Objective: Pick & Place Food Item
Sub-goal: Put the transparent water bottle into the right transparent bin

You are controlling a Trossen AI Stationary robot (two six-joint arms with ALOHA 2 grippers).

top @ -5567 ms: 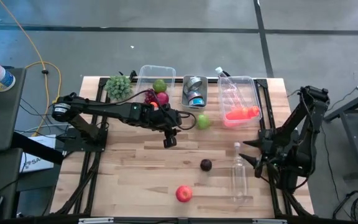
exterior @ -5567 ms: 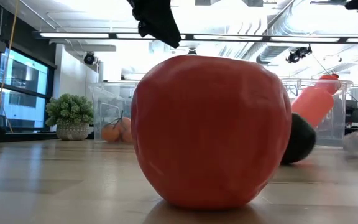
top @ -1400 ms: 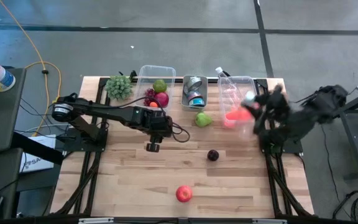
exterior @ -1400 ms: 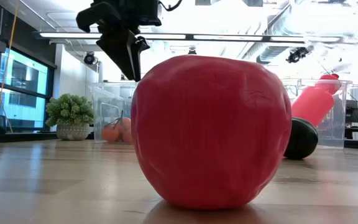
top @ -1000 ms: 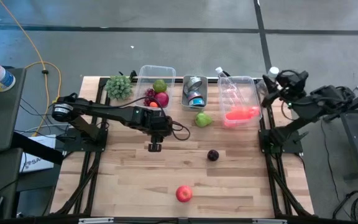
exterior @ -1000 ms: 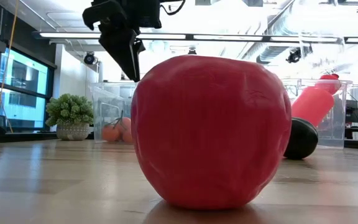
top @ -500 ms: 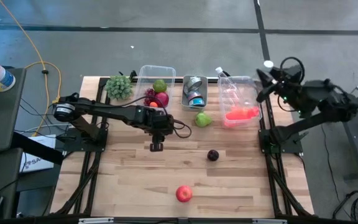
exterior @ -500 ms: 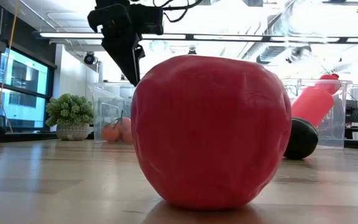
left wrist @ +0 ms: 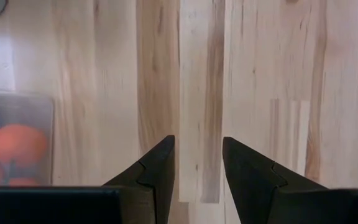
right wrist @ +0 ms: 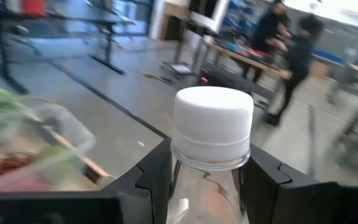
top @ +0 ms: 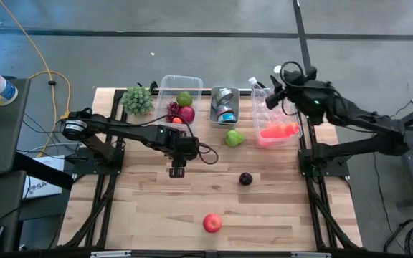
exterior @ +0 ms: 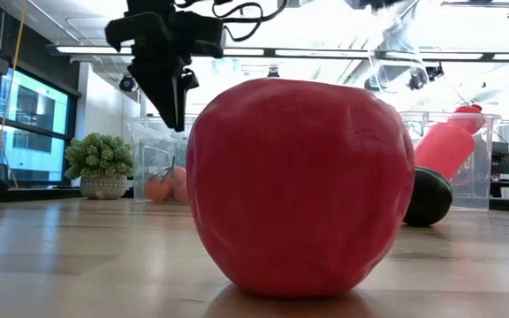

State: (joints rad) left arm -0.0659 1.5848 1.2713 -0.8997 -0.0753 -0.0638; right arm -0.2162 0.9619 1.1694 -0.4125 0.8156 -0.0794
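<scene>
- Right gripper (right wrist: 204,180): clamped on the neck of a clear bottle (right wrist: 211,134) with a white cap, held above the clear bin (top: 292,118) at the table's 1 o'clock corner.
- Left gripper (top: 176,170): jaws slightly apart, holding nothing, hanging over bare wood near table centre.
- Food items: red apple (top: 211,223) at 6 o'clock; dark plum (top: 245,178) just right of centre; green pear (top: 234,137) at 12 o'clock.
- Recommended: lower the bottle upright into the bin, clear of the orange item (top: 278,131), before releasing.
</scene>
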